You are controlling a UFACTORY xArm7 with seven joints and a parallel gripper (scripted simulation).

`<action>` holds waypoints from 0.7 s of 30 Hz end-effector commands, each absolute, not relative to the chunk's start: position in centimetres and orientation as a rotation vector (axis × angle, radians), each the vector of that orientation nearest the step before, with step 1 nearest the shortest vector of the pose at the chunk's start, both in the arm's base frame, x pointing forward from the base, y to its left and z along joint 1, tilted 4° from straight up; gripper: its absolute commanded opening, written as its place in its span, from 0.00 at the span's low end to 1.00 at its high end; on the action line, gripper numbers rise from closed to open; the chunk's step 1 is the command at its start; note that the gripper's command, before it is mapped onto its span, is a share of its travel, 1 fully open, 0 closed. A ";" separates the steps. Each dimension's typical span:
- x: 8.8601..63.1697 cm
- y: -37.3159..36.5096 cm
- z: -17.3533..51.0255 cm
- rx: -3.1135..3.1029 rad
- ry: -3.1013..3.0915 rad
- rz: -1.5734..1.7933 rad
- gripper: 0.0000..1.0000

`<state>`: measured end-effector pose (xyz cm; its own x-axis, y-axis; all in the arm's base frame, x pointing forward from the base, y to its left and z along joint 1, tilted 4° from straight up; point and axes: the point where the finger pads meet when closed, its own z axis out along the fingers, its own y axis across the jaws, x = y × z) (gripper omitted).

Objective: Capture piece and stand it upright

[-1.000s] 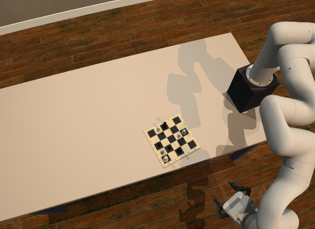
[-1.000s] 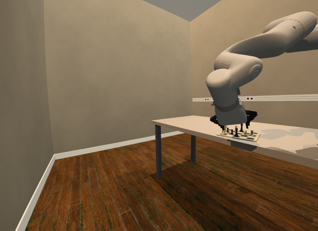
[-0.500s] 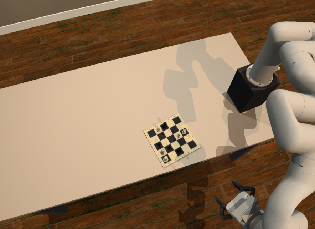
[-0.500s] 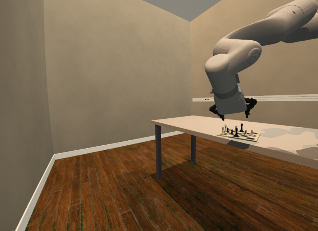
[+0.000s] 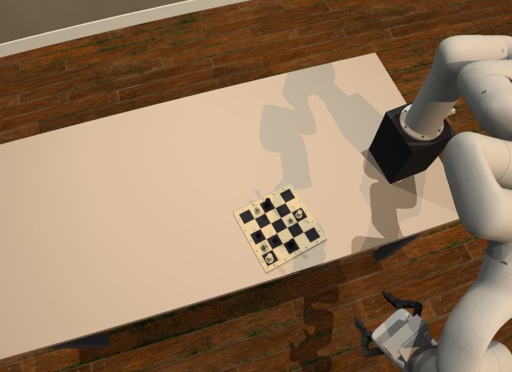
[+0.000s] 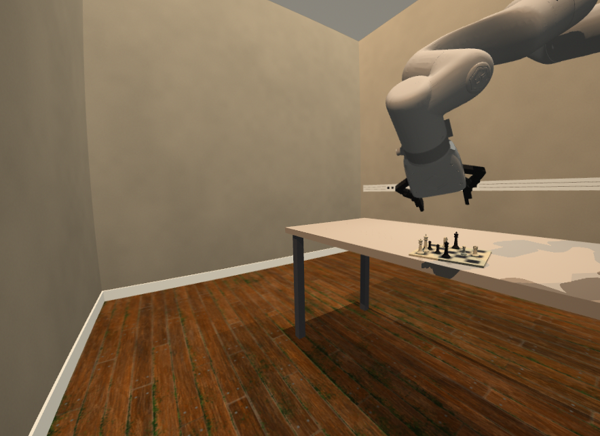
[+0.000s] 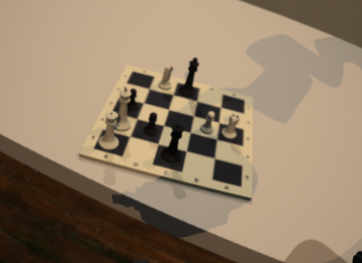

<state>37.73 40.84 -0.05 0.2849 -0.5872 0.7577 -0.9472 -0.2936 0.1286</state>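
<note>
Long beige rectangular table (image 5: 124, 202); small cream-and-black chequered chessboard (image 5: 249, 243) lies flat near the table's long edge on the arm's side, toward the end that carries the arm's black box-shaped base (image 5: 383, 152). The board sits at an angle to that edge, one corner close to it.

Pieces, read left to right in the wrist view, all upright:
- white tall piece with a crenellated top (image 7: 109, 132) on the board's near-left corner square;
- taller white piece with a cross on top (image 7: 123, 111) just behind it;
- small black pawn (image 7: 132, 100) close beside that one, on the far side;
- second small black pawn (image 7: 151, 124) one file further in;
- white piece with a slanted top (image 7: 166, 77) on the far row;
- tall black piece (image 7: 173, 143) on the near row;
- tallest black piece (image 7: 191, 77) on the far row, next to the white slanted piece;
- small white pawn (image 7: 209, 122) right of centre;
- white crowned piece (image 7: 231, 126) just beside it, near the right edge.

Black-fingered gripper on a pale grey wrist housing (image 6: 440, 194): hangs high above the floor just off the table's long edge, well above and apart from the board. Fingers spread to full width, nothing between them, touching nothing.
</note>
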 end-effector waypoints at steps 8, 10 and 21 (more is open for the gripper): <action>39.4 39.0 -1.8 1.871 -1.749 0.701 1.00; 39.8 38.3 -2.3 1.815 -1.868 0.663 1.00; 41.4 35.6 -3.6 1.518 -2.296 0.517 1.00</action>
<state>40.75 36.38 -3.30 -0.2416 -0.7834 0.5727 -0.9660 0.2503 -0.0652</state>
